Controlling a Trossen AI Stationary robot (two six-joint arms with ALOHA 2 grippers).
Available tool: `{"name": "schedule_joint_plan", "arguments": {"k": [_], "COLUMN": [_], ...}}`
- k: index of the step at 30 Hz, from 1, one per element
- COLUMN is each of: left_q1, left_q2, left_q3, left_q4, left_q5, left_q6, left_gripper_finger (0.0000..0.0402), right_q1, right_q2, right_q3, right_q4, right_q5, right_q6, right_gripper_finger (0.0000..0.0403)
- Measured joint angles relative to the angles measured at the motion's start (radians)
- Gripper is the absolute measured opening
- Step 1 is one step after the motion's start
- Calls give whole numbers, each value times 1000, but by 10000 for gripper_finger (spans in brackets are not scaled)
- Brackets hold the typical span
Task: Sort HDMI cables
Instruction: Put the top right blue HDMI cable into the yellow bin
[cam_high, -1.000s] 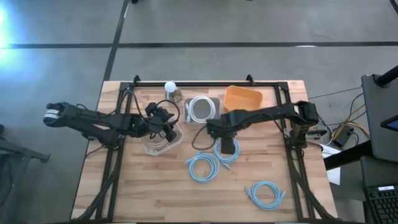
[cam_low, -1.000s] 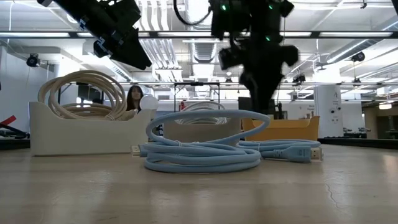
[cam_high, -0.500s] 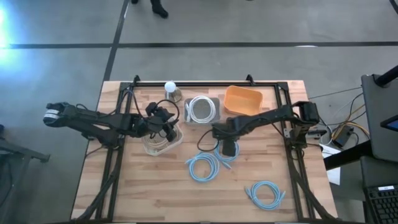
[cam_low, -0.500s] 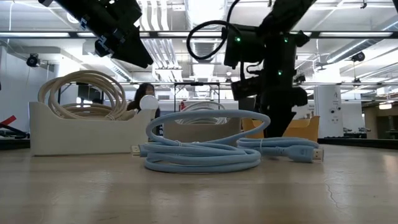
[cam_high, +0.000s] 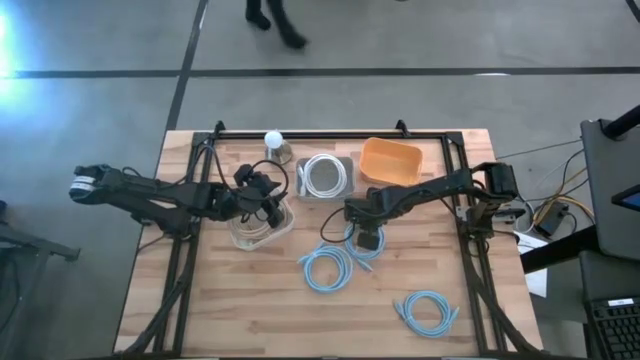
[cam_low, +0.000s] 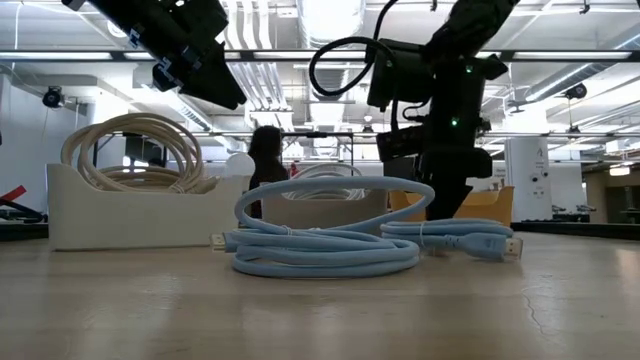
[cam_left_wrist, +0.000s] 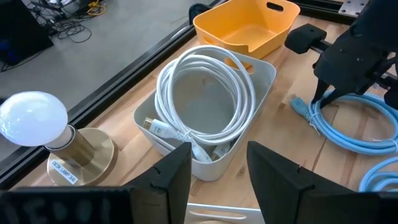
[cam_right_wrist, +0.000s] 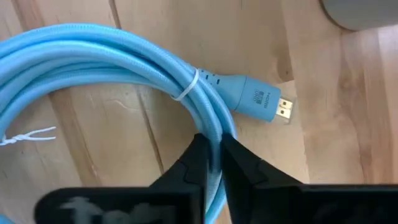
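A light blue HDMI cable coil (cam_high: 352, 250) lies flat on the wood table just in front of the orange bin. My right gripper (cam_right_wrist: 213, 146) stands over it, pointing down, shut on its strands. Two more light blue coils lie nearer the front: one at the middle (cam_high: 327, 268), one at the front right (cam_high: 427, 310). A white cable (cam_left_wrist: 205, 93) sits coiled in the grey bin (cam_left_wrist: 264, 78). A beige coil (cam_low: 135, 150) rests in the white bin (cam_low: 130, 215). My left gripper (cam_left_wrist: 217, 180) hovers open above that white bin, with nothing between its fingers. My right gripper pinches the coil's bundled strands (cam_right_wrist: 211, 124) between its two fingers (cam_right_wrist: 189, 165), just past the white tie and close to the blue plug (cam_right_wrist: 258, 99). The fingers come from above, pointing down. The coil lies flat on the table.
An orange bin (cam_high: 390, 160) stands at the far right beside the grey bin. A lamp with a white bulb (cam_left_wrist: 34, 115) stands at the far edge. The table's near half is bare wood apart from the two blue coils. A person walks on the floor beyond the far edge.
My right gripper has come down onto the light blue coil in front of the orange bin, rolled slightly, and shut on its strands. The coil has stayed flat on the table. A person has walked past behind the table.
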Motion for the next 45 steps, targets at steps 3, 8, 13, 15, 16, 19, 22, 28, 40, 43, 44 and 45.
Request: {"name": "schedule_joint_plan", "arguments": {"k": [3, 8, 13, 15, 16, 19, 22, 28, 40, 43, 44, 45], "left_q1": [0, 0, 0, 0, 0, 0, 0, 0, 0, 0, 0, 0], "left_q2": [0, 0, 0, 0, 0, 0, 0, 0, 0, 0, 0, 0], "left_q3": [0, 0, 0, 0, 0, 0, 0, 0, 0, 0, 0, -1], "left_q4": [0, 0, -1, 0, -1, 0, 0, 0, 0, 0, 0, 0], "left_q5": [0, 0, 0, 0, 0, 0, 0, 0, -2, -3, -4, -4], "left_q6": [0, 0, 0, 0, 0, 0, 0, 0, 0, 0, 0, 0], "left_gripper_finger": [161, 161, 161, 161, 161, 161, 161, 161, 161, 161, 161, 161], "right_q1": [4, 11, 9, 9, 8, -4, -33, -154, -407, -435, -440, -443], "right_q2": [-17, -85, -159, -203, -223, -262, -295, -298, -242, -242, -242, -242], "right_q3": [36, 137, 200, 214, 216, 209, 201, 183, 41, 13, 8, 6], "right_q4": [-63, -230, -398, -425, -428, -427, -427, -426, -257, -183, -167, -157], "right_q5": [-9, 7, 235, 360, 435, 651, 752, 828, 802, 795, 793, 792], "right_q6": [6, 31, 57, 69, 76, 111, 116, 173, 205, 205, 205, 205], "right_gripper_finger": [18, 14, 13, 13, 13, 13, 13, 13, 13, 13, 13, 13]}}
